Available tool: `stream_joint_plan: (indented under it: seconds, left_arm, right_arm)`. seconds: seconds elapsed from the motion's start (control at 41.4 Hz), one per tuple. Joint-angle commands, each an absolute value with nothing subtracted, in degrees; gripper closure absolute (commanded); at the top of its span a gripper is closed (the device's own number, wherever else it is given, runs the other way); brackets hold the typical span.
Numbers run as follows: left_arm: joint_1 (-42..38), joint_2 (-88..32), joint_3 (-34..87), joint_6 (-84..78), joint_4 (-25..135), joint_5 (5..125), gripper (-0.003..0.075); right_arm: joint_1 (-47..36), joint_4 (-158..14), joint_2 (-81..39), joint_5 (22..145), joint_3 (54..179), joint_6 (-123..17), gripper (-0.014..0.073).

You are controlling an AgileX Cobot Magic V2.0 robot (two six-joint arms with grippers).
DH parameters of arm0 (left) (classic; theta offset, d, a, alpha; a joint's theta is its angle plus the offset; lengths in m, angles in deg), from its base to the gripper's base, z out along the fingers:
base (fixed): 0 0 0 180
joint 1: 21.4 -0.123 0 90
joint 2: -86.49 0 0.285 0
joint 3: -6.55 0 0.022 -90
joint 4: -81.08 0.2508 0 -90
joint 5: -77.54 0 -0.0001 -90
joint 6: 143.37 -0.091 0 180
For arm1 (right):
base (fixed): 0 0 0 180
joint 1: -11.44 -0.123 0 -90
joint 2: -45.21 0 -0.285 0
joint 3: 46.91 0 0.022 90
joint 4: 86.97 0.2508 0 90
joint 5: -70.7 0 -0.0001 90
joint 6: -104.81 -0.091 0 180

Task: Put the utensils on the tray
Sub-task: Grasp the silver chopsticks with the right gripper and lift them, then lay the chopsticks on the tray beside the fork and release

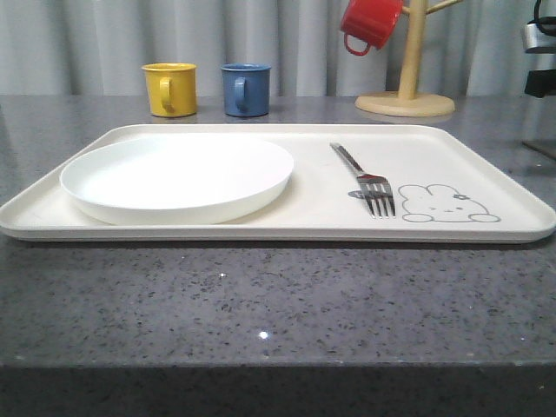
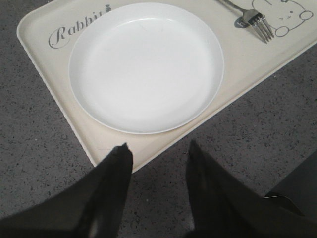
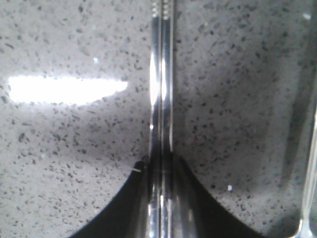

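Right gripper (image 3: 161, 166): we see both fingers clamped on a pair of slim steel chopsticks. It runs straight out from the fingertips over the speckled grey counter (image 3: 64, 158). Ring grooves show at its far end. We can't tell whether it touches the counter. Another shiny utensil (image 3: 311, 163) sits at the edge of that wrist frame; we can't tell which one.

Left gripper (image 2: 158, 158): jaws apart, nothing between them. It hangs over the counter just off the tray (image 1: 217, 228) edge, near the plate (image 1: 178, 181).

Front view, clock directions from tray centre:
- Tray lies flat on the counter, long side toward us.
- Plate is on the tray at 9 o'clock, filling most of the left half.
- Fork (image 1: 365, 181) is on the tray at 3 o'clock, just beside the plate's right rim but apart from it. Tines point to 5 o'clock, toward us; handle runs back to 11.
- Fork tines end just beside the rabbit drawing (image 1: 443, 205), which sits at 4 o'clock near the front right corner.
- Yellow mug (image 1: 169, 89) and blue mug (image 1: 245, 89) stand off the tray at 11 and 12 o'clock, near each other, apart.
- Wooden mug stand (image 1: 407, 82) at 1 o'clock behind the tray, red mug (image 1: 369, 23) hanging on it.

"Rabbit" script (image 2: 77, 27) is printed on the tray beside the plate, seen in the left wrist view.
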State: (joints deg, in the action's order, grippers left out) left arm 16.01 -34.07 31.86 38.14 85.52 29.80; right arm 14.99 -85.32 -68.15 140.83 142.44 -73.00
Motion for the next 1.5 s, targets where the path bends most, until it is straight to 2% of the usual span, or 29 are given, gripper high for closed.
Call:
stream_joint_plan:
  seconds: [0.0, 0.242, 0.653, 0.991, 1.088, 1.209, 1.281, 1.474]
  left_arm:
    - [16.37, -34.52, 30.35, 38.67, 85.86, 33.7, 0.0436]
    - [16.37, -34.52, 30.35, 38.67, 85.86, 33.7, 0.0436]
    - [16.37, -34.52, 30.35, 38.67, 85.86, 33.7, 0.0436]
    - [16.37, -34.52, 30.35, 38.67, 85.86, 33.7, 0.0436]
    - [16.37, -34.52, 30.35, 38.67, 85.86, 33.7, 0.0436]
    - [16.37, -34.52, 30.35, 38.67, 85.86, 33.7, 0.0436]
    - [16.37, -34.52, 30.35, 38.67, 85.86, 33.7, 0.0436]
    - [16.37, -34.52, 30.35, 38.67, 85.86, 33.7, 0.0436]
  right_arm:
    - [15.04, -84.58, -65.97, 146.64, 144.02, -72.35, 0.0562]
    - [13.0, -77.27, -62.35, 147.23, 146.02, -72.35, 0.0561]
    - [1.11, -65.52, -62.22, 145.35, 146.67, -75.19, 0.0559]
    - [0.55, -64.98, -67.06, 142.81, 146.67, -80.17, 0.0557]
    - [0.55, -64.98, -67.37, 142.81, 146.67, -80.17, 0.0509]
    - [0.55, -65.03, -67.37, 142.75, 146.67, -80.12, 0.037]
    - [0.55, -65.03, -67.37, 142.17, 146.67, -79.98, 0.0319]
    - [0.55, -65.08, -66.47, 141.38, 146.67, -76.2, 0.0307]
